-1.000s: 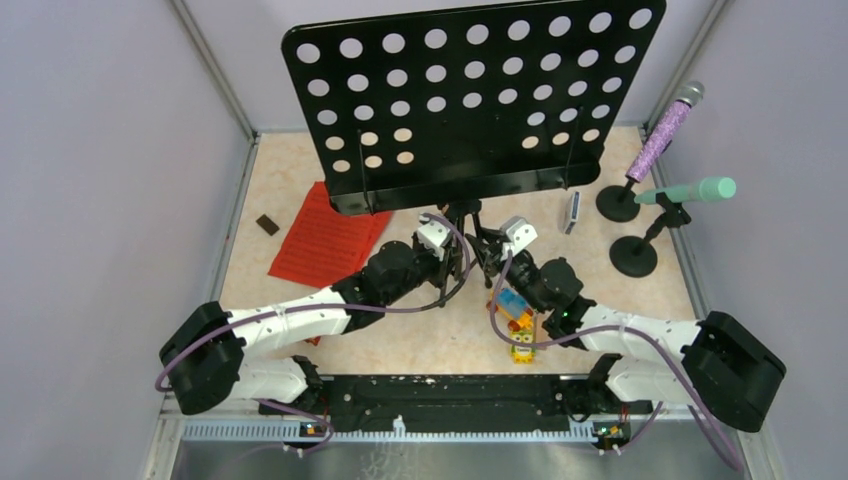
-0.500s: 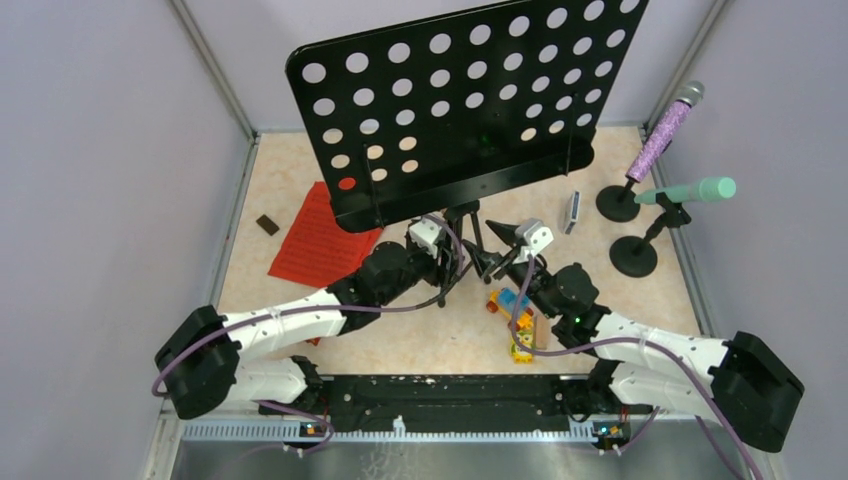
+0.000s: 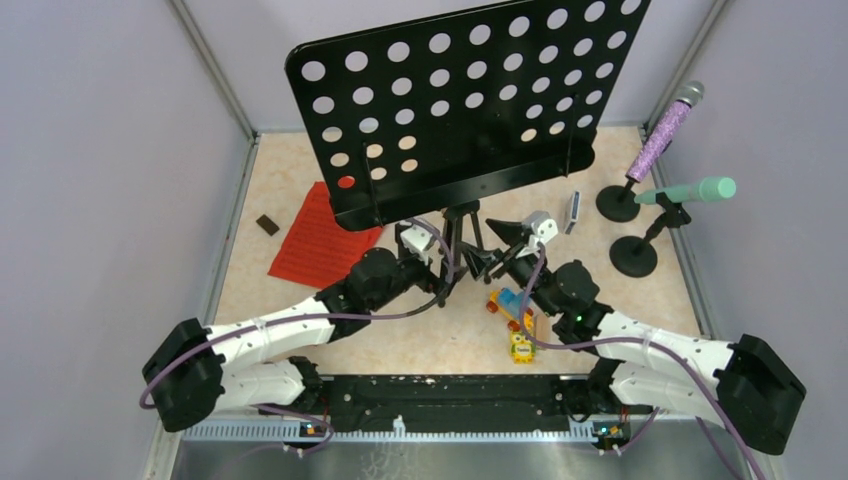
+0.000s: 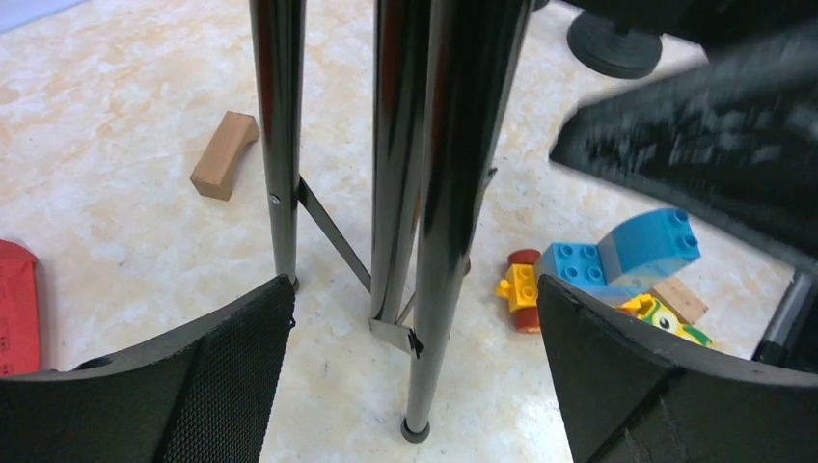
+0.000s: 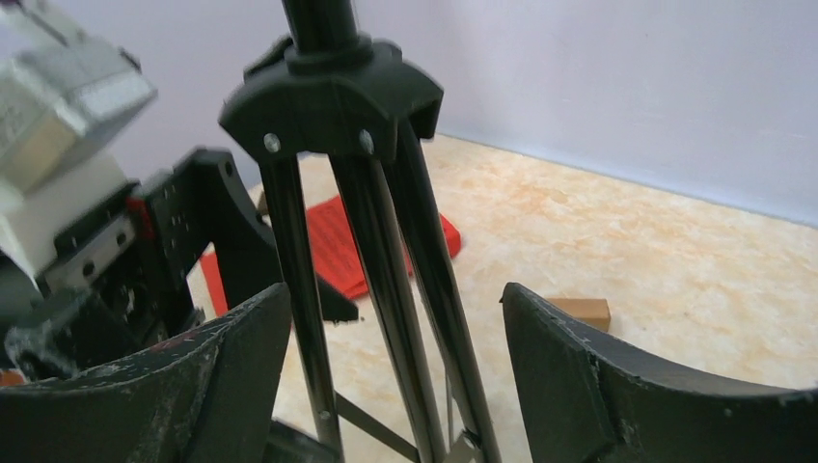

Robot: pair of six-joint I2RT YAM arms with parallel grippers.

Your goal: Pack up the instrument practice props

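The black perforated music rack stands upright on its folded tripod legs at mid-table. My left gripper is open, its jaws well apart either side of the legs without touching them. My right gripper is open too, straddling the same legs from the other side below the black hub. Red sheet-music pages lie flat to the left. The glittery purple microphone and the mint-green microphone sit in their round-based holders at the right.
Colourful toy bricks and a yellow figure lie just right of the legs, near my right arm. A wooden block lies behind the legs, a small dark block by the left wall. Walls enclose three sides.
Both grippers have opened wide off the tripod legs. The rack swung and tilted, then came to rest. My left arm has drawn back slightly towards its base.
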